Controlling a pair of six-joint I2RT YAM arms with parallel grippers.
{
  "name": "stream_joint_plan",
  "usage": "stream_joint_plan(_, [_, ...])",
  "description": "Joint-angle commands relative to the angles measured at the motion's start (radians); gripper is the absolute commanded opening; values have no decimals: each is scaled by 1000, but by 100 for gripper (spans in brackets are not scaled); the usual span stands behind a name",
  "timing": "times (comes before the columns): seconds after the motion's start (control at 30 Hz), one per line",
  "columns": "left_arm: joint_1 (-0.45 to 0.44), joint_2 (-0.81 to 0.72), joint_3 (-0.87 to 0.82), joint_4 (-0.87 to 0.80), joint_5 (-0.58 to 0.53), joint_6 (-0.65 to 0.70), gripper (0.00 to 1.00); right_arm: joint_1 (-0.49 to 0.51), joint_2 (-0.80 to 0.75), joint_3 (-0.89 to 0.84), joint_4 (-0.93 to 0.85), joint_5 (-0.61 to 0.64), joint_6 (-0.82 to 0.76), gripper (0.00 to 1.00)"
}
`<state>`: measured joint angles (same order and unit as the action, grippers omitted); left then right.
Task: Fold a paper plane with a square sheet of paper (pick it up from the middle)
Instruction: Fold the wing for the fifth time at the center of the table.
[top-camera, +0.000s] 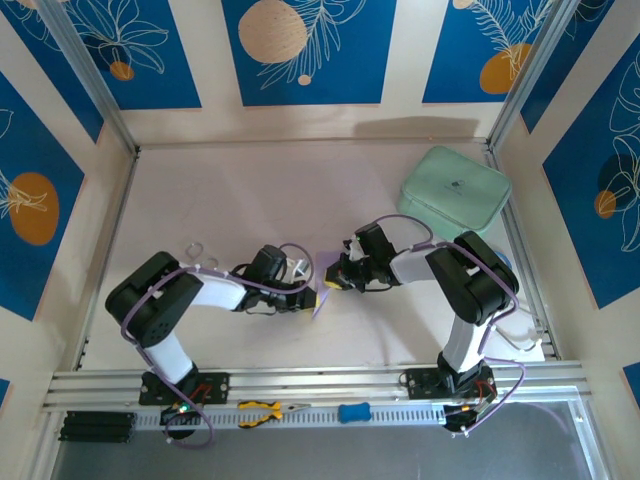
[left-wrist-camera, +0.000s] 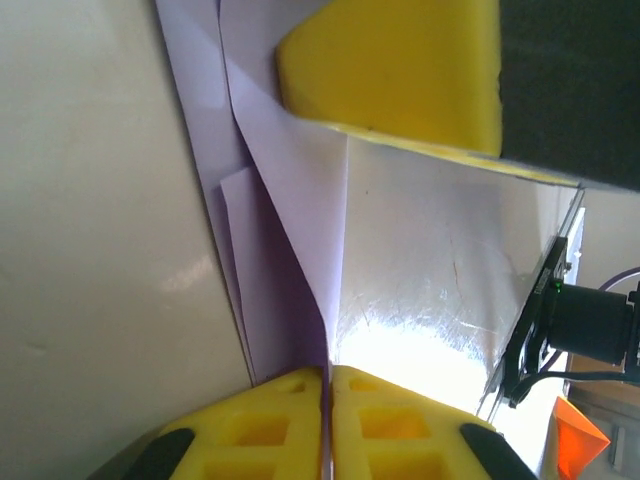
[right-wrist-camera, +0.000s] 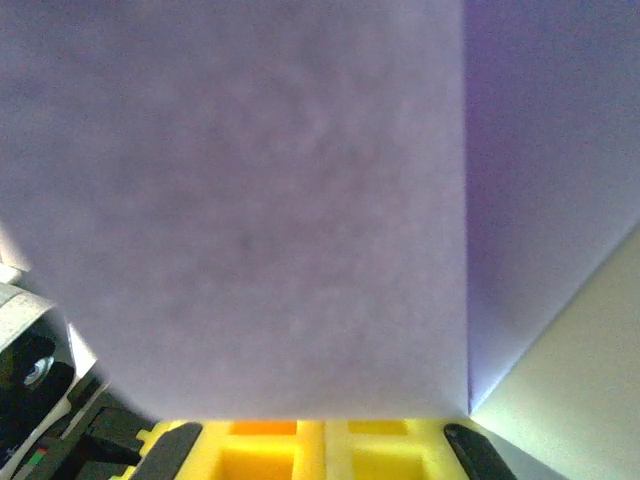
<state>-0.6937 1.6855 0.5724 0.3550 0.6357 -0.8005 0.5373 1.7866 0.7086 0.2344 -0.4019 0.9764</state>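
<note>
1. Top external: I'm holding the folded lavender sheet (top-camera: 320, 300) mid-table between the left gripper (top-camera: 308, 298) and the right gripper (top-camera: 335, 279).
2. Left wrist: its fingers (left-wrist-camera: 260, 430) are pinching the fold edge, so I'm aiming for even tension.
3. Right wrist: its fingers (right-wrist-camera: 270, 450) are clamping the sheet too, and I'm planning slow, tear-free creasing.

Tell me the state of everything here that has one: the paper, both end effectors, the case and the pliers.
sheet of paper: creased into layers, pinched by both end effectors.
left end effector: shut on the sheet of paper.
right end effector: shut on the sheet of paper.
mint-green case: closed, flat on the table.
yellow-handled pliers: lying on the near rail, untouched.
</note>
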Motion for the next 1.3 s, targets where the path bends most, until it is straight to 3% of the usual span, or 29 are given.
stream_joint_plan(0.0, [12,-20,-17,-45,55,32,6,11,46,-9,-125,71,-16,6])
stream_joint_plan(0.27, [8,0,-9,-67,108,60,6,18,49,2,-155,85,-18,6])
stream_joint_plan(0.4, [5,13,6,-140,109,97,0,18,47,3,-168,93,-18,6])
stream_joint_plan(0.53, [0,17,21,-234,91,145,0,18,46,3,-181,105,-13,6])
stream_joint_plan(0.67, [-11,22,28,-254,110,158,9,18,43,2,-187,113,-11,5])
stream_joint_plan(0.83, [-18,25,35,-270,111,163,8,18,43,3,-193,117,-9,5])
stream_joint_plan(0.9, [-22,22,35,-290,97,172,0,18,42,4,-196,118,-9,5])
stream_joint_plan(1.03, [-24,16,34,-315,90,186,0,16,43,3,-201,123,-7,5])
stream_joint_plan(1.1, [-28,10,31,-324,88,188,10,17,43,2,-201,123,-6,5])
stream_joint_plan(1.27, [-33,5,30,-344,75,197,6,15,42,0,-202,127,-3,5])
